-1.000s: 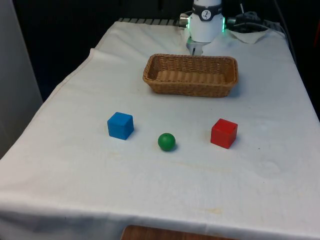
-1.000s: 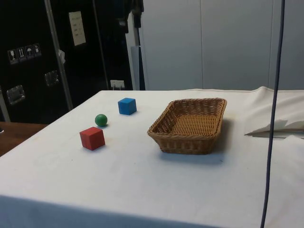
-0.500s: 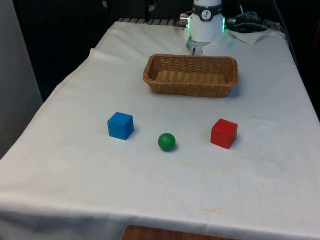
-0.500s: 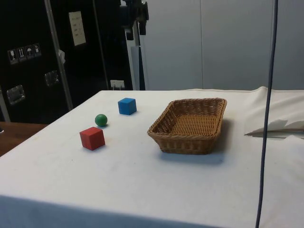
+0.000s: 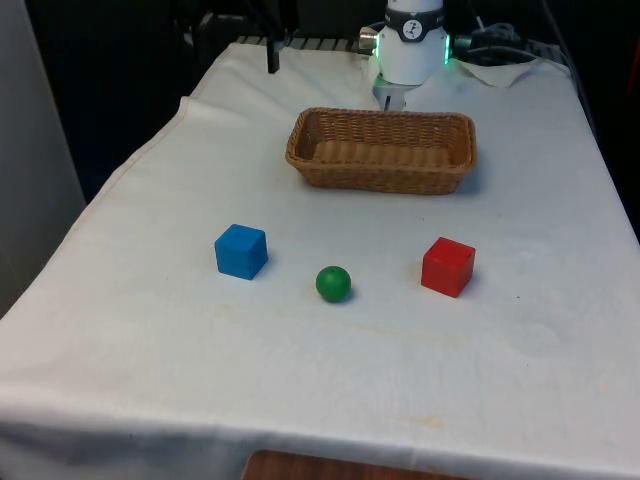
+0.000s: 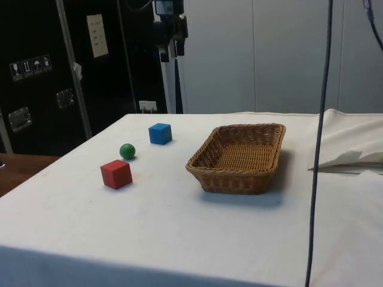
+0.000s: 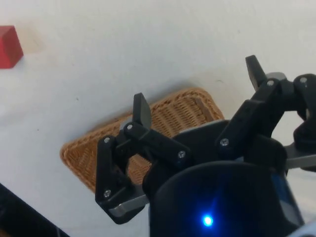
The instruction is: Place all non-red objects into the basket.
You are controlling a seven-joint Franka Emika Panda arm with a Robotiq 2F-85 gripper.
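A blue cube (image 5: 241,250) (image 6: 160,133), a green ball (image 5: 333,283) (image 6: 127,150) and a red cube (image 5: 447,266) (image 6: 116,174) (image 7: 8,46) sit in a row on the white cloth. Behind them, nearer the robot, stands an empty wicker basket (image 5: 381,151) (image 6: 239,157) (image 7: 170,118). My gripper (image 7: 197,86) hangs high in the air, open, with nothing between its fingers. In the front view it (image 5: 272,45) is above the table's far corner on the front view's left, beyond the basket. In the side view it (image 6: 170,45) hangs well above the blue cube.
A crumpled fold of cloth (image 6: 350,156) lies beyond the basket at the robot's end. A black cable (image 6: 320,119) hangs down close to the side camera. The cloth's edges fall away along both long sides.
The gripper has come down and moved towards the front view's left; it now shows against the curtains there. The cubes, ball and basket have not moved.
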